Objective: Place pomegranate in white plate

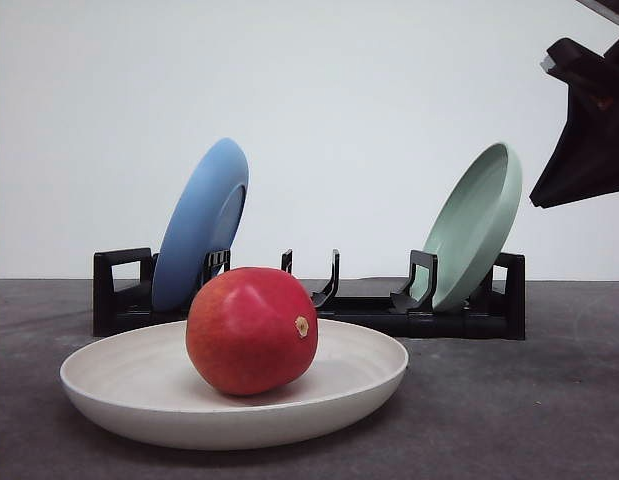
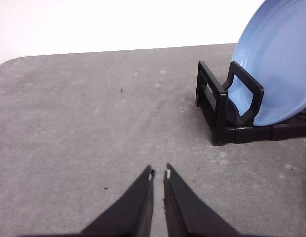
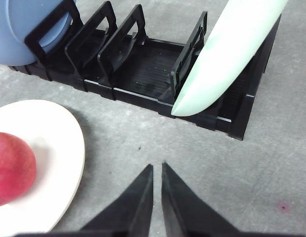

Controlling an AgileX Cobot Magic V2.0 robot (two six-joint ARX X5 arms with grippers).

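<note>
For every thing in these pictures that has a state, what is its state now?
pomegranate: resting in the white plate, whole.
white plate: flat on the table, holding the fruit.
blue plate: on edge in the rack.
pale green plate: on edge, leaning in the rack.
left gripper: shut, empty.
right gripper: shut, empty.

Blue plate (image 1: 202,222), green plate (image 1: 476,224), black rack (image 1: 319,300)

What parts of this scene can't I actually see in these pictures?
- Front view: the pomegranate hides the white plate's middle and part of the black rack.
- Right wrist view: the picture edge cuts off most of the fruit and plate.
- Front view: the right pincer is cut off by the frame.
</note>
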